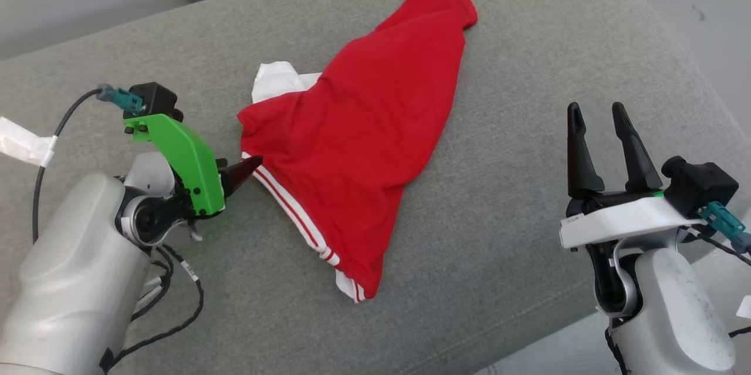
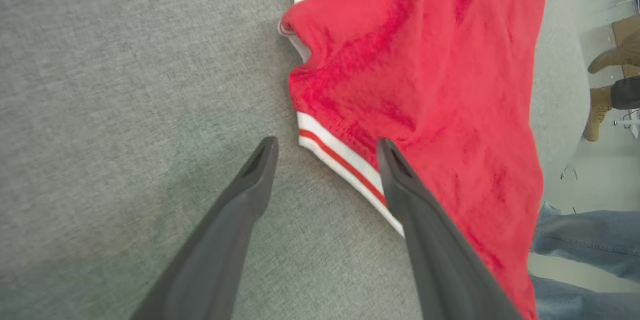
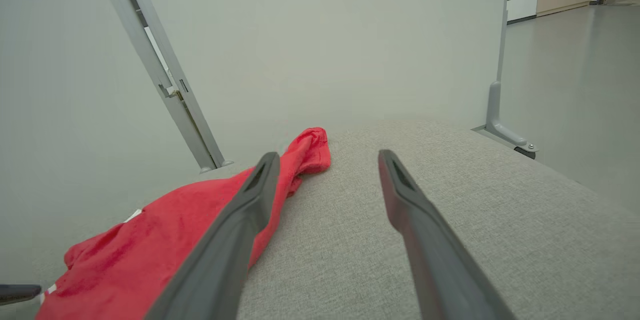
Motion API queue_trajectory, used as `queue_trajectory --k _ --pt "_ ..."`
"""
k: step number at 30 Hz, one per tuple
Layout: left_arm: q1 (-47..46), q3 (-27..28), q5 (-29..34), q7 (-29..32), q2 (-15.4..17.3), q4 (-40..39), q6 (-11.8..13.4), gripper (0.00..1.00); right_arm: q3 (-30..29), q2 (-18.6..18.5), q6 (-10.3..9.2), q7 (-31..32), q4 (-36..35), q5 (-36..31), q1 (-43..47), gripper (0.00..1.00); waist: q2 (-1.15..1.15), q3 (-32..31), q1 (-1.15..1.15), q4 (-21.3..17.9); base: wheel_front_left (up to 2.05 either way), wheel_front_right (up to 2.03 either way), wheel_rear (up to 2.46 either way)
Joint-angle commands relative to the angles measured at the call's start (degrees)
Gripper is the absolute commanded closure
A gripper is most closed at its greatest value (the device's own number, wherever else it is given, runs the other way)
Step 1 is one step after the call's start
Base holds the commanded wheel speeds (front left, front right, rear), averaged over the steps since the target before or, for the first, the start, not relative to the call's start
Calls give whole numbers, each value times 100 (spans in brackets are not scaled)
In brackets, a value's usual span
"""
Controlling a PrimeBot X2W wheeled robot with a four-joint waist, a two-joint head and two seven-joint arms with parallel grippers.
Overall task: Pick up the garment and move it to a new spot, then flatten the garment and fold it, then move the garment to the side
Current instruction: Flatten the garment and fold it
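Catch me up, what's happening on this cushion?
The left gripper is open at the striped hem of a crumpled red garment lying on the grey cushion, nothing gripped yet. The right gripper is open too, off to the garment's right and apart from it. The garment is not flattened or folded.

A red garment (image 1: 364, 128) lies rumpled on the grey cushion (image 1: 528, 40).

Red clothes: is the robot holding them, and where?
Nothing is held. The left hand is open by the garment, at its striped edge; the right hand is open, apart.
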Motion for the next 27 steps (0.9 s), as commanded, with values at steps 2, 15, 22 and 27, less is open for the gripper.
queue_trajectory --k 2,15,22,27 --pt "-183 -85 56 -51 122 274 -14 0 62 19 -6 -18 16 63 -109 0 0 291 0 -330 0 0 0" --pt "-421 -474 -429 65 67 712 -1 100 110 31 -7 -18 44 159 -147 0 0 412 0 -373 0 0 0" --pt "-743 -404 -810 -125 304 95 -2 100 27 30 -6 -18 37 46 38 0 0 184 0 -111 0 0 0" --pt "-925 -188 -999 -204 662 -402 -2 100 -58 28 -7 -18 53 -60 168 0 0 28 0 96 0 0 0"
